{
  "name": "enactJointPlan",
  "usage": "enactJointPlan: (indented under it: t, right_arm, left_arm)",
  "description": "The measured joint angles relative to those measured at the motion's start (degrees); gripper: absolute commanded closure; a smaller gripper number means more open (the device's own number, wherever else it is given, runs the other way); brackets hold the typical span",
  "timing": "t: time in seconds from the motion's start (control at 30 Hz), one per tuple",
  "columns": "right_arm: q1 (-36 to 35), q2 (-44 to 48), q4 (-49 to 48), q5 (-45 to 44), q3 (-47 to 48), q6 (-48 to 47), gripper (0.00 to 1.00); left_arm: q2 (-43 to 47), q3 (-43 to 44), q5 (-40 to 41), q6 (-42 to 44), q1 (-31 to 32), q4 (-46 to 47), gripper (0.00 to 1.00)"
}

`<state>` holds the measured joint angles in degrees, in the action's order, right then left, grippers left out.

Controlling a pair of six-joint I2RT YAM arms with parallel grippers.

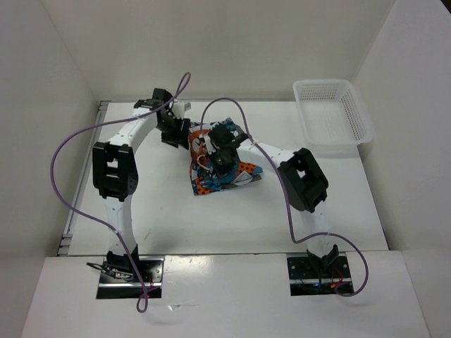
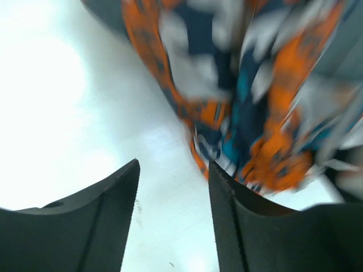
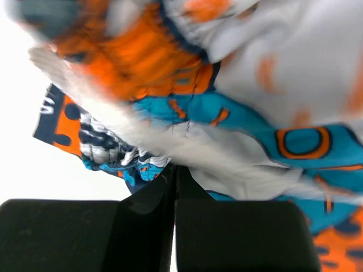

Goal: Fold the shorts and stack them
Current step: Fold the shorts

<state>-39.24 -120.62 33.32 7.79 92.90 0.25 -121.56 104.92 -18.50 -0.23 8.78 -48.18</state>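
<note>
The shorts [image 1: 224, 169], a crumpled bunch of teal, orange, white and black patchwork print, sit on the surface [image 1: 162, 211] well left of the white mesh basket [image 1: 331, 116]. My right fingers [image 3: 169, 182] are pinched closed on a fold of them. My left fingers [image 2: 224, 190] stand parted, holding nothing, farther from the basket.

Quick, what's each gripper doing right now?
Left gripper: open, holding nothing.
Right gripper: shut in the middle of the shorts; whether it pinches fabric cannot be told.
</note>
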Motion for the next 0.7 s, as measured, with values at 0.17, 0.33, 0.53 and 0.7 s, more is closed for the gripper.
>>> enactJointPlan:
  t: [0.17,0.33,0.53,0.7]
  right_arm:
    - [-2.21,-0.96,-1.44,0.39,-0.59,0.55,1.00]
    - [-1.97,-2.91,-3.39,-1.44,3.21,0.28,1.00]
    - [-1.44,-1.16,-2.97,-1.33,4.07,-0.31,1.00]
    - [-1.51,7.87,-3.37,-1.03,1.95,-1.25,1.00]
  left_arm:
    - [-0.07,12.26,-0.85,0.00,-1.18,-1.68,0.40]
    - [-0.39,15.96,-5.33,0.02,1.01,-1.81,0.39]
    - [-3.78,15.96,-9.38,0.07,2.23,-2.71,0.39]
    - [-4.26,16.13,-12.33,-0.02,2.93,-4.55,0.39]
